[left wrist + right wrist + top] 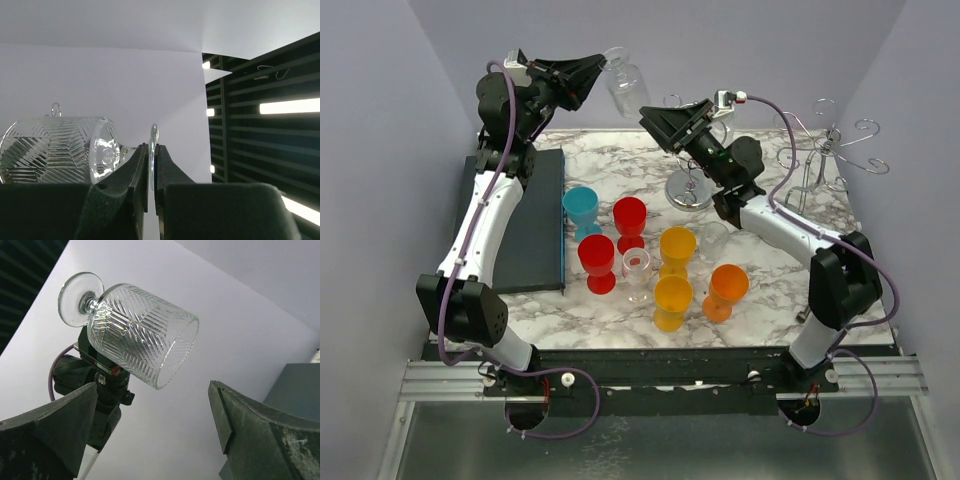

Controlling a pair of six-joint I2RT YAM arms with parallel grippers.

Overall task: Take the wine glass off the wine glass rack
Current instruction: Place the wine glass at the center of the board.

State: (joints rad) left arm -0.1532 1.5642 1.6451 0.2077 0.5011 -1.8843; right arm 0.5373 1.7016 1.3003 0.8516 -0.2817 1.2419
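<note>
The left gripper (151,165) is pinched nearly shut on the thin foot of the wine glass (55,150). It holds the glass on its side, high over the back edge of the table (770,290) and well clear of the wire rack (830,150) at the far right. The right gripper (152,390) is spread as wide as it goes and holds nothing, its fingers facing the mouth of the bowl. This looks like a handover (I'm guessing). If so, the right fingers should come squarely around the bowl and close softly. The left should let go only once they have it, because an edge grip on the foot could let the glass swing. The coloured cups (630,215) below leave little safe place for it to fall.
</note>
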